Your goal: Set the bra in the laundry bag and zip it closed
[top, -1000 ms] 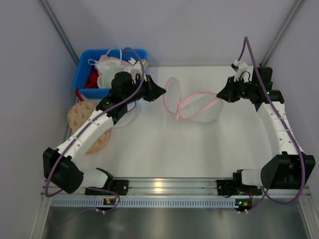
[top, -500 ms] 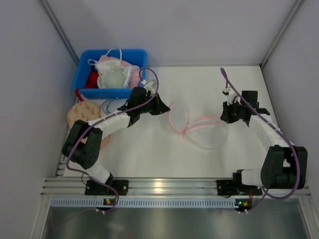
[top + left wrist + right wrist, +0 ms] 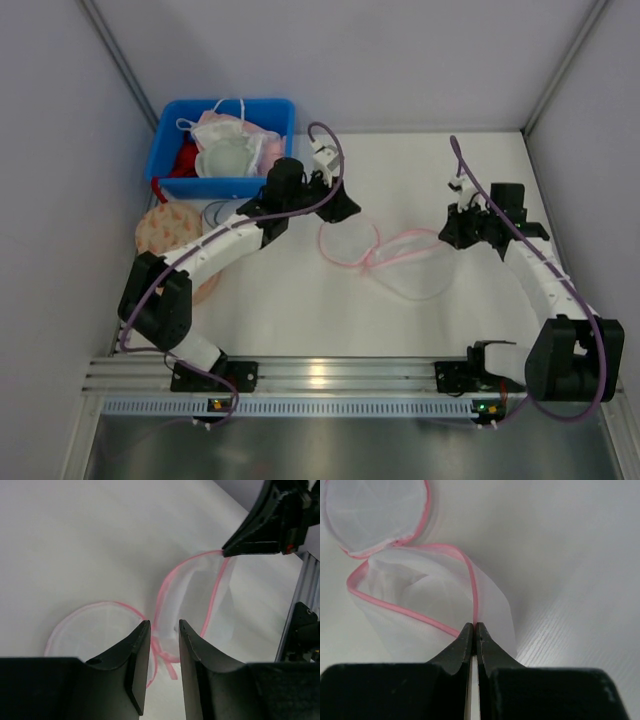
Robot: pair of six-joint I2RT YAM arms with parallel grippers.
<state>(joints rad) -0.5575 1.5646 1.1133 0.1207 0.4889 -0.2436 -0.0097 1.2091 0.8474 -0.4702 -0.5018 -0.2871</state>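
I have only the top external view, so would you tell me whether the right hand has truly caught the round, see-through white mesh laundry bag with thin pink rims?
Observer: Yes; the right wrist view shows the right hand shut on the laundry bag at its pink rim.
Operator: Thank you. Is the left hand gripping as well?
Observer: No; in the left wrist view the left hand is open, its fingers either side of the spot where the two discs join.
Operator: Is anything inside the bag?
Observer: Both wrist views look through the mesh, and nothing shows inside.
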